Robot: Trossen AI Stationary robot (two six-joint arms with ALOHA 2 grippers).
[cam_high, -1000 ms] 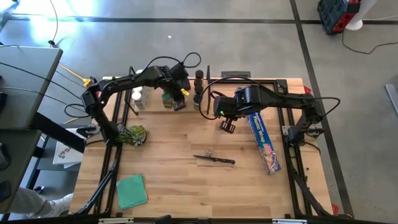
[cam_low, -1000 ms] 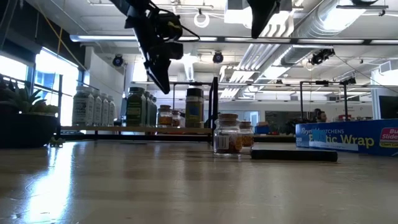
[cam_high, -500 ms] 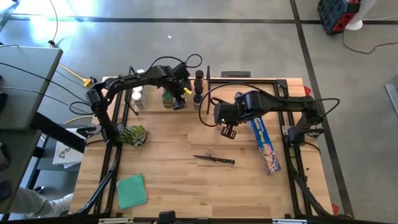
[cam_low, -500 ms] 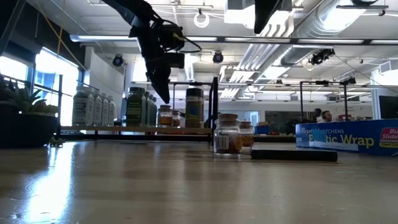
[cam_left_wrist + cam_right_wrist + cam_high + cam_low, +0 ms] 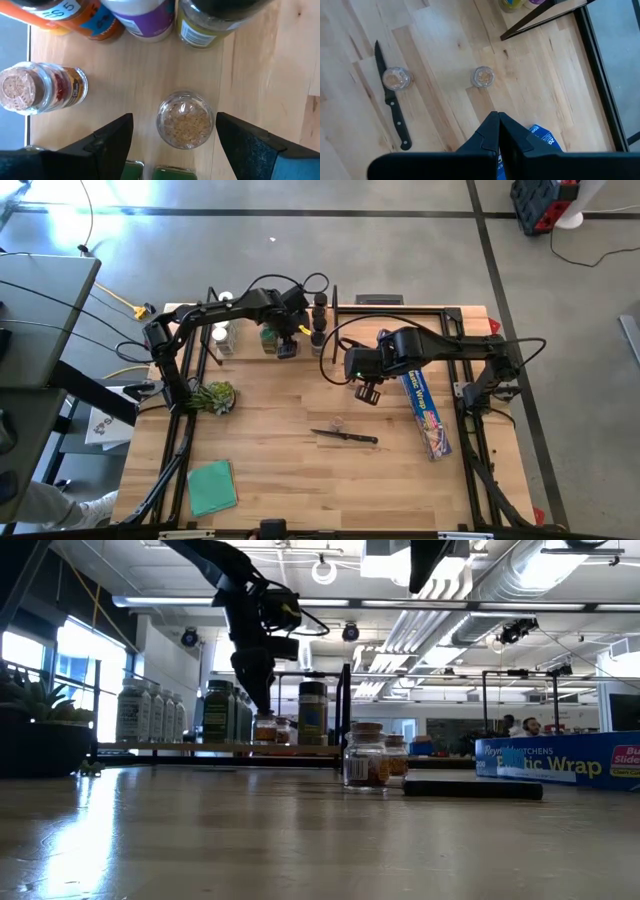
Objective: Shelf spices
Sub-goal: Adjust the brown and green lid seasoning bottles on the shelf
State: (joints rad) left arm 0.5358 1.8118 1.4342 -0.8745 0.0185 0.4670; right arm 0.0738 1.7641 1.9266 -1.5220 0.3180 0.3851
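Observation:
On the shelf (image 5: 245, 348) at the table's far edge stand several spice jars. My left gripper (image 5: 172, 142) hangs open over it, pointing steeply down. One finger stands on each side of a clear jar of brownish grains (image 5: 185, 120), with a gap on both sides. The jar stands upright on the plank (image 5: 135, 75). In the low view that gripper (image 5: 262, 705) is just above the same jar (image 5: 265, 728). My right gripper (image 5: 367, 392) hangs shut, well above the table's middle, holding nothing. Two more jars (image 5: 396, 78) (image 5: 483, 76) stand on the tabletop.
A cork-topped jar (image 5: 40, 92) and other jars (image 5: 145, 20) (image 5: 220, 20) crowd the shelf around the open fingers. A dark-handled knife (image 5: 345, 437), a long blue wrap box (image 5: 425, 408), a small plant (image 5: 213, 396) and a green pad (image 5: 211, 486) lie on the table.
My left gripper has come down toward the shelf, rolled somewhat about its own line, and opened wide. It now stands around the jar of brownish grains, which has stayed in its place on the plank.

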